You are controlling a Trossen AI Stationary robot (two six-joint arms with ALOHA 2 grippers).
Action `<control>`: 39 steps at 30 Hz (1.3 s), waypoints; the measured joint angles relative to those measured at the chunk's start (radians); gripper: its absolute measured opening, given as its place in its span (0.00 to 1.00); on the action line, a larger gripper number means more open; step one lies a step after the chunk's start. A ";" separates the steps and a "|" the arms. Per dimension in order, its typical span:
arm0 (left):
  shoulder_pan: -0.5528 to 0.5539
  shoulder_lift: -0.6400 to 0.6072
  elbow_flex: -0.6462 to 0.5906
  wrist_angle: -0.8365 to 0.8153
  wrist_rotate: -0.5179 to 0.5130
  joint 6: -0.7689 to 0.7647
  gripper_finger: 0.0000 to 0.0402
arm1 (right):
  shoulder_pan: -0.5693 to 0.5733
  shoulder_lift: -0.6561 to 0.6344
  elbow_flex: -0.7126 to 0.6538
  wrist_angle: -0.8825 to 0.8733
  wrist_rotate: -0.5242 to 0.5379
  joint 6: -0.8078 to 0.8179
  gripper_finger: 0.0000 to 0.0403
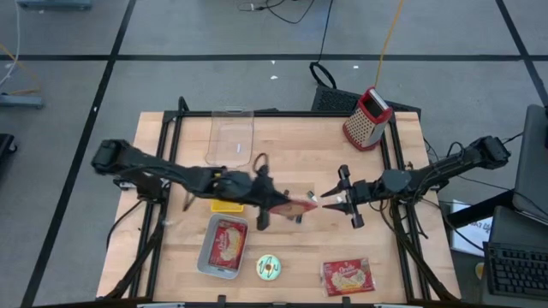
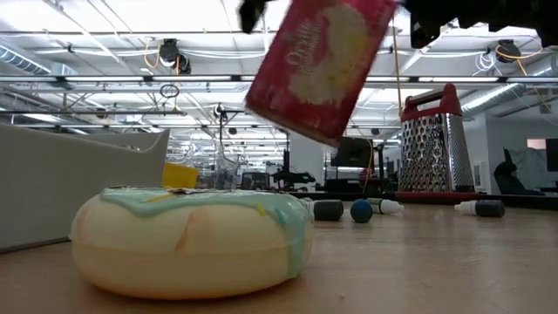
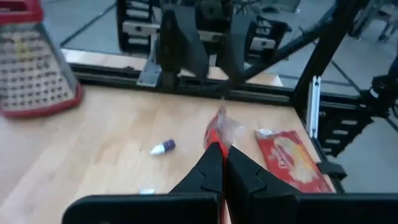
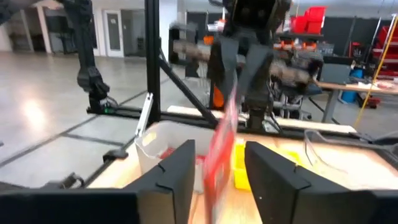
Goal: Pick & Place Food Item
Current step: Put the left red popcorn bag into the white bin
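A red snack packet (image 1: 300,205) hangs in the air over the table's middle and shows tilted in the low view (image 2: 318,61). My left gripper (image 1: 276,202) reaches in from the left and is shut on it. My right gripper (image 1: 336,198) faces it from the right and is open. In the right wrist view the right gripper's fingers (image 4: 181,168) stand on either side of the edge-on packet (image 4: 222,134) without touching it. A pale iced doughnut (image 1: 269,268) rests on the table near the front edge. My left gripper (image 3: 222,163) pinches the packet between its two shut fingers at the packet's left edge (image 3: 217,138). The fingers come in roughly level from the table's left. The packet is lifted clear of the table and sticks out past the fingertips toward the right gripper.
A grey tray (image 1: 205,257) with another red packet in it lies near the front left, and a third red packet (image 1: 347,276) at the front right. A yellow tray (image 1: 227,206), a clear container (image 1: 231,137) and a red-topped grater (image 1: 368,118) stand farther back.
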 joint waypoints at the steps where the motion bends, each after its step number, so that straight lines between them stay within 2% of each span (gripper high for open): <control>1: -0.010 -0.027 -0.034 0.010 -0.017 -0.013 0.00 | 0.000 0.000 0.000 -0.010 0.001 0.000 0.33; 6: -0.079 -0.177 -0.169 0.135 -0.111 -0.089 0.00 | -0.003 0.012 0.000 -0.019 0.003 0.000 0.37; 16: -0.297 -0.485 -0.391 0.109 -0.407 -0.286 0.00 | -0.008 0.025 -0.001 -0.020 0.003 -0.002 0.34; 20: -0.408 -0.560 -0.453 0.109 -0.510 -0.389 0.00 | -0.008 0.025 -0.001 -0.019 0.003 0.004 0.34; 25: -0.557 -0.582 -0.505 0.115 -0.679 -0.491 0.00 | -0.009 0.025 -0.001 -0.021 0.003 0.004 0.34; 30: -0.701 -0.543 -0.549 0.115 -0.837 -0.654 0.00 | -0.009 0.025 -0.001 -0.021 0.003 0.002 0.33; 35: -0.817 -0.470 -0.553 0.120 -0.927 -0.748 0.00 | -0.009 0.024 -0.001 -0.020 0.003 -0.007 0.33; 39: -0.868 -0.401 -0.553 0.137 -0.951 -0.769 0.00 | -0.009 0.025 -0.001 -0.016 0.003 -0.011 0.33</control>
